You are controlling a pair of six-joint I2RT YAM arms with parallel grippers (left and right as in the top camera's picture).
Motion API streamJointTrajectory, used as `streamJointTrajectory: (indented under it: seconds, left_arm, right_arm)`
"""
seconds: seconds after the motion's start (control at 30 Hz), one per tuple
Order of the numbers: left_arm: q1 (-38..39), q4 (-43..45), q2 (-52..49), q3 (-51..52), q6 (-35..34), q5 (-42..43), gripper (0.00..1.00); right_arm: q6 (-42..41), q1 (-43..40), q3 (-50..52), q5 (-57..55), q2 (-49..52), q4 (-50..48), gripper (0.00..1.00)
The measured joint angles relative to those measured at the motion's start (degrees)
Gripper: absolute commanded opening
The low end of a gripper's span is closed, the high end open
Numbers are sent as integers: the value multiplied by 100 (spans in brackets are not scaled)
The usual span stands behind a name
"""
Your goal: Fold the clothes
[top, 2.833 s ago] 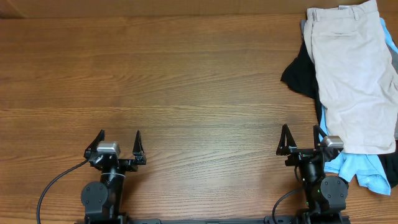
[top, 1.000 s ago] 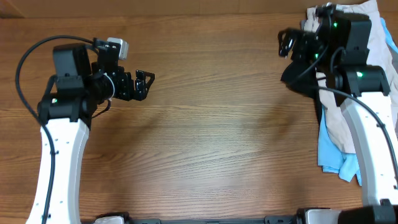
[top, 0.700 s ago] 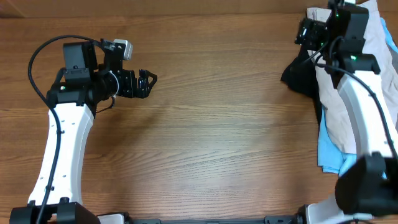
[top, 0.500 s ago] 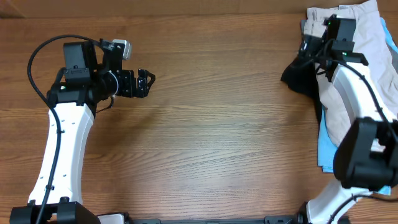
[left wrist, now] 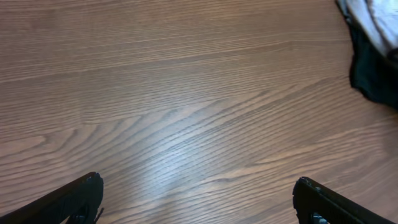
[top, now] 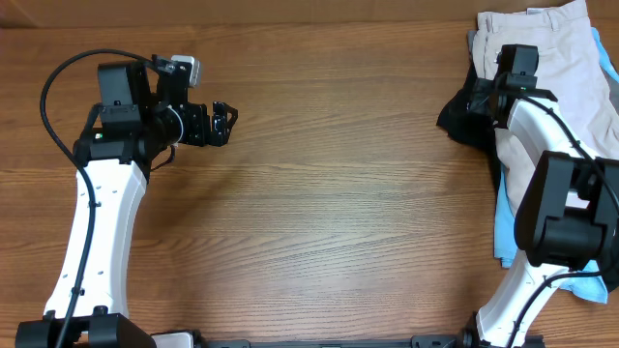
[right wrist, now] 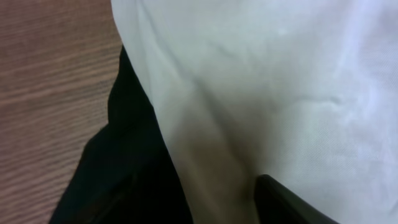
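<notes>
Shifted since half a second ago: right gripper [top: 488, 94], drawn back a little from the far edge and down over the pile; left gripper [top: 224, 121], nudged slightly toward the far edge. Right one: close over the left border of the light beige cotton shorts [top: 546, 106], one dark fingertip [right wrist: 283, 199] showing against the cloth in the wrist view. Its jaws stand a little over half open, not shut on any cloth; cannot tell whether they are moving. Left one: fingers spread wide, nothing between them, above bare brown wooden tabletop [top: 338, 213] near the far left corner. In the far right corner, waistband toward the far edge: the shorts, atop a crumpled black garment [top: 462, 118] poking out leftward and a light-blue garment [top: 513, 237] along the right edge.
</notes>
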State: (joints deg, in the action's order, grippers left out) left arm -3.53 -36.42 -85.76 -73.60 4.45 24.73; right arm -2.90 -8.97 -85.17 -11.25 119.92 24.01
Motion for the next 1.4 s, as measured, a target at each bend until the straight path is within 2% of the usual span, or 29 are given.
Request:
streamJointTrajectory:
  seconds: [0.1,0.13,0.23,0.3,0.5,0.77,0.97,1.17,1.4]
  left_arm:
    - [61,4,0,0,0,-146,100]
    - [90,7,0,0,0,-192,100]
    - [120,26,0,0,0,-293,100]
    - [129,46,0,0,0,-332,100]
    - [131,146,0,0,0,-398,100]
    - [131,400,0,0,0,-400,100]
    - [131,564,-2,0,0,-400,100]
    - [131,632,-2,-9,0,-391,100]
    - [131,144,-13,-457,-111,-328,100]
  right_arm:
    - [13,-9,0,-31,11,2,51]
    - [13,-17,0,-50,11,11,45]
    - [9,-70,0,-170,11,61,34]
    - [2,-118,0,-245,11,83,18]
    - [-4,-210,0,-317,11,105,4]
    - [-7,-168,-409,-140,-94,772,4]
    - [-4,-26,-1110,291,-914,1694,4]
    - [44,435,-2151,737,-1655,3042,4]
    - [107,1403,-2879,1349,-1705,4336,4]
